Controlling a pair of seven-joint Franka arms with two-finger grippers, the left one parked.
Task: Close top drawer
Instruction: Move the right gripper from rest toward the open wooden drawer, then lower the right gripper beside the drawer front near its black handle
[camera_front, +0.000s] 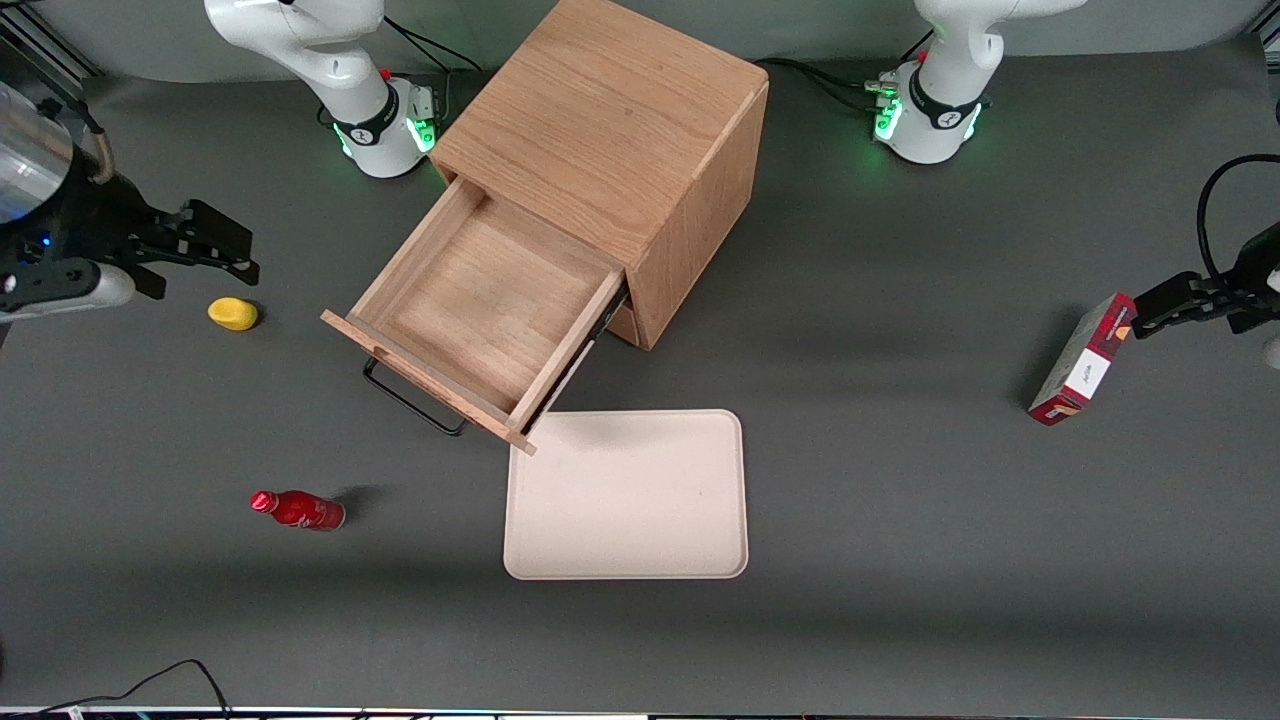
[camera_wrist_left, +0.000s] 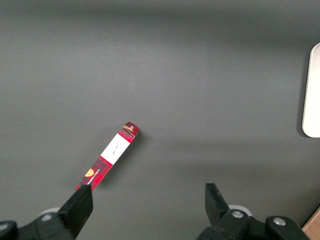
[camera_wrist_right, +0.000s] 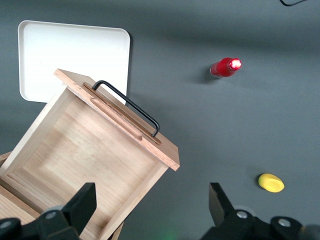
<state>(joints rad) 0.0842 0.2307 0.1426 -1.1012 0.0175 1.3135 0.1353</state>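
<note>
The top drawer (camera_front: 480, 300) of the light-oak cabinet (camera_front: 610, 130) stands pulled far out and is empty inside. Its thin black wire handle (camera_front: 405, 398) sticks out from its front, toward the front camera. My right gripper (camera_front: 195, 255) hangs open and empty above the table, beside the drawer toward the working arm's end, well apart from it. In the right wrist view the drawer (camera_wrist_right: 95, 155) and its handle (camera_wrist_right: 127, 102) show below the gripper (camera_wrist_right: 150, 210), with one finger (camera_wrist_right: 82, 205) over the drawer's floor. The lower drawer front is hidden.
A cream tray (camera_front: 630, 495) lies in front of the drawer, its corner just under the drawer front. A yellow lump (camera_front: 232, 313) lies near my gripper. A red bottle (camera_front: 298, 509) lies nearer the front camera. A red box (camera_front: 1083, 360) stands toward the parked arm's end.
</note>
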